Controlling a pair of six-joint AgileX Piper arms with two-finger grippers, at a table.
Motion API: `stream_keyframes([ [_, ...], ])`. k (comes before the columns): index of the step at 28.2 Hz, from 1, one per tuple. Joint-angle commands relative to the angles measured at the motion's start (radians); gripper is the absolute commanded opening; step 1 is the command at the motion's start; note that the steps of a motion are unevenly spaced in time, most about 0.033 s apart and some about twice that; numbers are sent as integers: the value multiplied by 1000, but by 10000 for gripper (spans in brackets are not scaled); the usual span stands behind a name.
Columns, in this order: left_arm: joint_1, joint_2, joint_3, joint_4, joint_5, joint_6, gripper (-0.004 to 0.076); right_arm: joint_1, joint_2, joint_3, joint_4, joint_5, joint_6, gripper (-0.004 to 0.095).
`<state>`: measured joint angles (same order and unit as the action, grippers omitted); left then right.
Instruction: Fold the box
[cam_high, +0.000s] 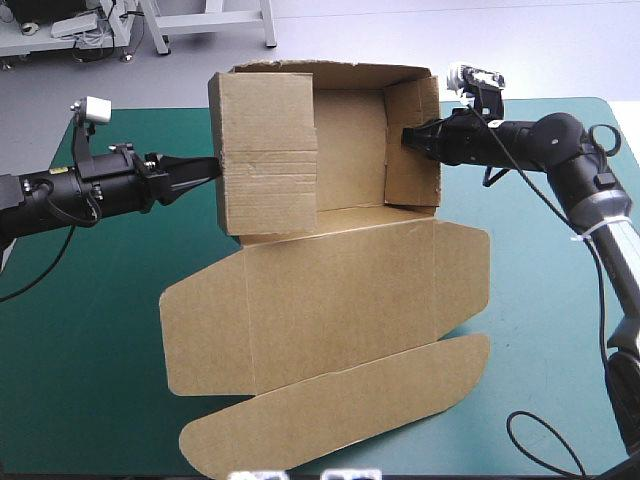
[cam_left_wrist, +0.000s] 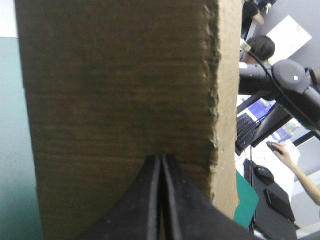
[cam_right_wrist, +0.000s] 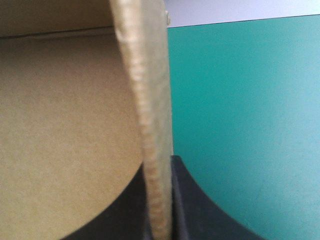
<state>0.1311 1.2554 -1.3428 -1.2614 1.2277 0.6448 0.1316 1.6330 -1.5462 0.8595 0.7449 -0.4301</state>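
Left gripper (cam_high: 204, 170): fingers pressed together into one point, tip against the outer face of the box's (cam_high: 340, 285) left wall flap (cam_high: 268, 150), with the board just ahead of them. Likely risk: the tip skids and the flap springs back untucked. Right gripper (cam_high: 409, 138): fingers pinch the right wall (cam_high: 414, 160) between them. Pulling could drag the tray. Lid flat.

Teal-green table cover (cam_high: 90, 340), pale grey floor (cam_high: 420, 35)

A teal-green table cover (cam_high: 80, 350).
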Motion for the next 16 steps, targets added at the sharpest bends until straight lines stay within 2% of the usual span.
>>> stream_keyframes([
  [1,-34,-29,-32,-40,19,2,-8,27,-41,-32,43,-73,20,-16],
  [5,-42,-29,-32,-26,16,3,1,27,-38,-32,37,-76,28,-16],
  [8,-42,-29,-32,-13,31,6,69,27,-36,-32,8,-72,45,-16],
  [9,-42,-29,-32,-10,36,6,107,27,-34,-32,2,-69,47,-16],
  [14,-42,-29,-32,-10,48,7,426,27,-25,-32,2,-64,53,-16],
  [16,-42,-29,-32,-1,43,7,515,27,-25,-32,2,-66,53,-15],
])
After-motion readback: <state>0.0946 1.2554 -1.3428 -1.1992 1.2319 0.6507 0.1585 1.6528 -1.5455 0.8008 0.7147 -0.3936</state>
